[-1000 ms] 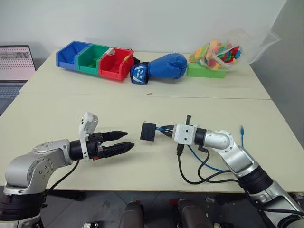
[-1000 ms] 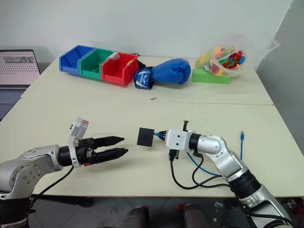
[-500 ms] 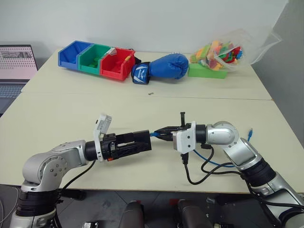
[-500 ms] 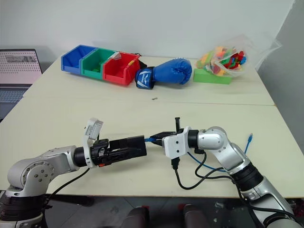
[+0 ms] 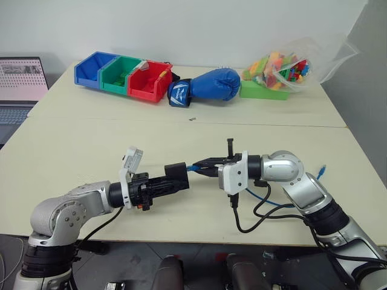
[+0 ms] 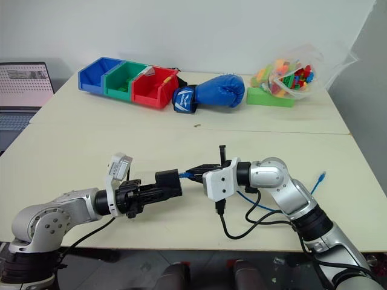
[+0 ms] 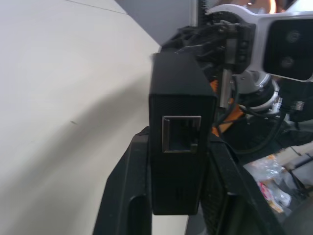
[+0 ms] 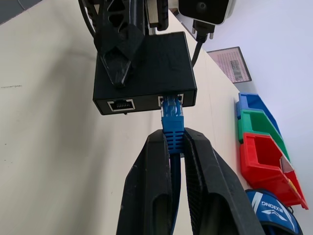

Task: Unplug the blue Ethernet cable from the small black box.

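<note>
Left gripper (image 6: pixel 162 190): fingers pressed onto the two flat sides of the small black box (image 6: pixel 169 183), pointing level toward the right, above the table's near edge.
Small black box: flat, matte, squarish; held clear of the table (image 5: pixel 91 139) between the two arms, thin edge up, its port face turned to the right gripper. The left wrist view shows one empty socket on its near edge; the right wrist view shows two sockets on the far face, one empty, one filled.
Blue Ethernet cable (image 8: pixel 172 122): bright blue, thin; its plug sits in the box's socket, long axis running left to right in line with both grippers.
Right gripper (image 8: pixel 172 142): pinching the cable's blue boot just behind the plug, pointing left.
Cable slack: loops under the right forearm toward the table's right edge; free plug (image 5: pixel 321 171) lies on the table near that edge. Much of the loop is hidden by the arm and mixed with black cables.
Latch of the seated plug: too small to make out.
</note>
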`<state>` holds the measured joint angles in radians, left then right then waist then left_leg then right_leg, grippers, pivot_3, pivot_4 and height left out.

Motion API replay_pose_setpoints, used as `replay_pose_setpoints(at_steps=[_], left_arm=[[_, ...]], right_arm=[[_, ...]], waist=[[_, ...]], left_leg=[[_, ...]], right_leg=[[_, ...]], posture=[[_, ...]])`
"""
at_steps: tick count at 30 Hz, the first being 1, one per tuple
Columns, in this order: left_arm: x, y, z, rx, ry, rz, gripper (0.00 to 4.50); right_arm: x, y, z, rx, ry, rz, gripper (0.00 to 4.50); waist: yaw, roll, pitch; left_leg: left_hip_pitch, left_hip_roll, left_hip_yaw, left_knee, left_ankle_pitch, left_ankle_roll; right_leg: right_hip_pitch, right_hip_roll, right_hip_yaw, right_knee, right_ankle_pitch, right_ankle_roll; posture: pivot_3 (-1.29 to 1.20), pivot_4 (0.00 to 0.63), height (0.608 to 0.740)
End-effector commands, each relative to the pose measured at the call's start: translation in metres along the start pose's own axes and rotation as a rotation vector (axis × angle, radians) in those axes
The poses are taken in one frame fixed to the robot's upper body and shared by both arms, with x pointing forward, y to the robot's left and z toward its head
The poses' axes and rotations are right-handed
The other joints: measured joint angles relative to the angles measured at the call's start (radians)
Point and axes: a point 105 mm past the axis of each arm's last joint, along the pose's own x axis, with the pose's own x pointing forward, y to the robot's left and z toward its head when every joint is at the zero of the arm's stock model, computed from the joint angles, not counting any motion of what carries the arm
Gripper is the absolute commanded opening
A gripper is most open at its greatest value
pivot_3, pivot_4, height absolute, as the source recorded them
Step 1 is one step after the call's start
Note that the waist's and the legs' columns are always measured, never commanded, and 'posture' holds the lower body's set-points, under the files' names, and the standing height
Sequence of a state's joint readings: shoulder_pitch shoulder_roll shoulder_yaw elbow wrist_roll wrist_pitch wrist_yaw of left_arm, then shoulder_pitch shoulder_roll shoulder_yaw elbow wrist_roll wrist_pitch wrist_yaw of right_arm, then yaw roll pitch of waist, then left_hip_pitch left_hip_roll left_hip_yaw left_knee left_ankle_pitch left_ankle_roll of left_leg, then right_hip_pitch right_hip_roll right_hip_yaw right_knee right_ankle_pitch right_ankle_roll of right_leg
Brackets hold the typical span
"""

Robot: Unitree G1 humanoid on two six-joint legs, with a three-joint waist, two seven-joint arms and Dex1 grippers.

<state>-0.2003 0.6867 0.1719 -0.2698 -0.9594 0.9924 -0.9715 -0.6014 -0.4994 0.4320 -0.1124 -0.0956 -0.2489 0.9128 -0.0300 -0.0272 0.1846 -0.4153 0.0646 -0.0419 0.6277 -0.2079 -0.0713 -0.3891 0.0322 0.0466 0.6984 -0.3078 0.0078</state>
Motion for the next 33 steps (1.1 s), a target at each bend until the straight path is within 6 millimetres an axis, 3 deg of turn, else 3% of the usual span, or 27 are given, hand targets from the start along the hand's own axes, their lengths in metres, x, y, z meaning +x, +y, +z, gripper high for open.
replay_pose_setpoints(at_steps=[1,3,6,9,11,17,20,26,33], left_arm=[[0.000,-0.002,0.002,0.038,0.009,0.006,0.79],[-0.001,-0.002,0.002,0.034,0.013,0.003,0.79],[-0.002,-0.003,0.001,0.039,0.021,-0.007,0.79],[-0.004,-0.003,0.000,0.051,0.039,-0.010,0.79],[-0.004,-0.003,0.001,0.080,0.054,-0.022,0.79],[-0.007,-0.012,-0.004,0.208,0.150,-0.104,0.79],[-0.009,-0.014,-0.007,0.260,0.187,-0.125,0.79],[-0.008,-0.017,-0.004,0.307,0.195,-0.153,0.79],[-0.006,-0.019,-0.003,0.318,0.194,-0.160,0.79]], right_arm=[[-0.001,-0.007,0.021,-0.082,-0.065,-0.012,0.10],[-0.002,-0.004,0.023,-0.100,-0.066,0.010,0.81],[-0.005,-0.002,0.025,-0.093,-0.060,0.035,1.48],[-0.011,-0.001,0.028,-0.015,-0.061,0.064,2.12],[-0.018,-0.001,0.031,0.127,-0.070,0.085,2.36],[-0.030,-0.007,0.045,0.731,-0.178,0.103,2.36],[-0.030,-0.005,0.042,0.901,-0.190,0.110,2.36],[-0.022,0.003,0.036,1.075,-0.197,0.126,2.36],[-0.011,0.013,0.030,1.148,-0.188,0.152,2.36]], waist=[[0.000,0.000,0.000],[0.000,0.000,0.000],[0.000,0.000,0.000],[0.000,0.000,0.000],[0.000,0.000,0.000],[0.000,0.000,0.000],[-0.001,0.000,0.000],[-0.002,0.001,0.001],[-0.002,0.002,0.001]], left_leg=[[0.000,0.000,0.000,0.000,0.000,0.000],[0.000,0.000,0.000,0.000,0.000,0.000],[0.000,0.000,0.000,0.000,0.000,0.000],[0.000,0.000,0.000,0.000,0.000,0.000],[0.000,0.000,0.000,0.000,0.000,0.000],[0.000,0.000,0.000,0.000,0.000,0.000],[0.000,0.000,0.000,0.000,0.000,0.000],[0.000,0.000,0.000,0.000,0.000,0.000],[-0.001,0.000,0.000,0.000,0.000,0.000]], right_leg=[[0.000,0.000,0.000,0.000,0.000,0.000],[0.000,0.000,0.000,0.000,0.000,0.000],[0.000,0.000,0.000,0.000,0.000,0.000],[0.000,0.000,0.000,0.000,0.000,0.000],[0.000,0.000,0.000,0.000,0.000,0.000],[0.000,0.000,0.000,0.000,0.000,-0.001],[0.000,0.000,0.000,0.000,0.000,-0.001],[0.000,0.000,0.000,-0.001,-0.001,0.000],[-0.001,0.000,0.000,-0.001,-0.001,0.000]], posture=[[0.00,0.150,0.740],[0.00,0.150,0.740],[0.00,0.150,0.740],[0.00,0.150,0.740],[0.00,0.150,0.740],[0.00,0.150,0.740],[0.00,0.150,0.740],[0.00,0.150,0.740],[0.00,0.150,0.740]])
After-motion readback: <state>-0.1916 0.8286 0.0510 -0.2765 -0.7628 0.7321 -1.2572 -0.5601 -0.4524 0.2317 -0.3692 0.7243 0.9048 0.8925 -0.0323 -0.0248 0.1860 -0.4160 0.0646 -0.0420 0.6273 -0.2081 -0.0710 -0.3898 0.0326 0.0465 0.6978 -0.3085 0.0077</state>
